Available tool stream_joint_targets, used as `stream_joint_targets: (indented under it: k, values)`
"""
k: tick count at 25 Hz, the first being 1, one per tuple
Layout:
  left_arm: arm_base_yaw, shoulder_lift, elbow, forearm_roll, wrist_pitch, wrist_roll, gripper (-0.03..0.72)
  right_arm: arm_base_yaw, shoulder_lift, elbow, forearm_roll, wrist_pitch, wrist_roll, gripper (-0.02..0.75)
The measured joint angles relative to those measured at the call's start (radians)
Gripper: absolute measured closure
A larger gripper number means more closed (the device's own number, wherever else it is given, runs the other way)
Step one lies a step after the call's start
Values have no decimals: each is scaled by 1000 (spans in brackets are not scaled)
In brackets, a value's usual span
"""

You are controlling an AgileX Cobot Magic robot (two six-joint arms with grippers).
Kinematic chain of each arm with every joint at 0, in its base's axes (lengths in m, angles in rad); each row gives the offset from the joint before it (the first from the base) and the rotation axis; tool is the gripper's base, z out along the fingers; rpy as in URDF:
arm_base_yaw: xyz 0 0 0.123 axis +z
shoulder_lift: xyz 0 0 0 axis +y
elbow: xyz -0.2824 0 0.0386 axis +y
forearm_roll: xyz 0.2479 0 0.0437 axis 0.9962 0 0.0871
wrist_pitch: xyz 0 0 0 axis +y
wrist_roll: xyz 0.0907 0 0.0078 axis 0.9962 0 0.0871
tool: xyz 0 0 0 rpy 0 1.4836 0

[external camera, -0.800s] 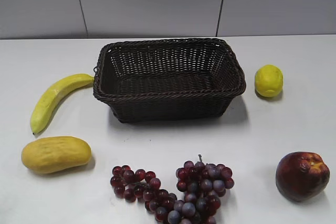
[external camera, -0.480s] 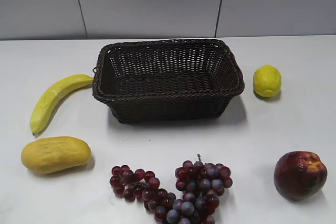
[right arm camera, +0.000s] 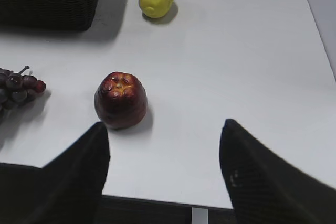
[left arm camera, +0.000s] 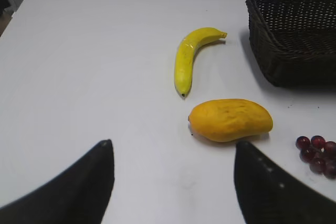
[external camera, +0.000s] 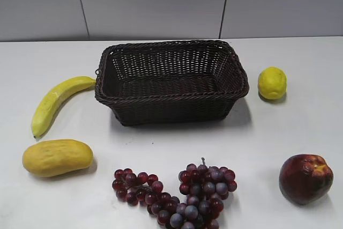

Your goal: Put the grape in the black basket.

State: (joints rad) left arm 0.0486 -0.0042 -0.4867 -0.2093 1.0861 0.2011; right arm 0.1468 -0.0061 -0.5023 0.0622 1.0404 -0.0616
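The grape, a two-lobed bunch of dark red and purplish berries, lies on the white table at the front middle. Its edge shows in the left wrist view and the right wrist view. The black basket stands empty behind it, at the centre; it also shows in the left wrist view and the right wrist view. My left gripper is open and empty above bare table, left of the grape. My right gripper is open and empty over the table's front edge. Neither gripper shows in the exterior view.
A banana and a yellow mango lie left of the basket. A lemon sits to its right. A dark red apple-like fruit stands at the front right, just ahead of my right gripper's left finger.
The exterior picture has shifted very slightly to the left. The objects keep their places relative to one another.
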Motion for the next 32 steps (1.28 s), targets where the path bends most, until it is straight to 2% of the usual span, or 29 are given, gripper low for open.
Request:
stream_joint_targets:
  k: [12,21,24,32]
  values:
    - [0,11,-15,-17,0,0,147,0,0,0,0,0,0,239]
    - [-3,233,-92,-35,-19,39,147,0,0,0,0,0,0,239]
    - [-38,287,-94,-79,-63,57,147,0,0,0,0,0,0,239]
    - [-201,384,-101,-99,-78,81,147,0,0,0,0,0,0,239]
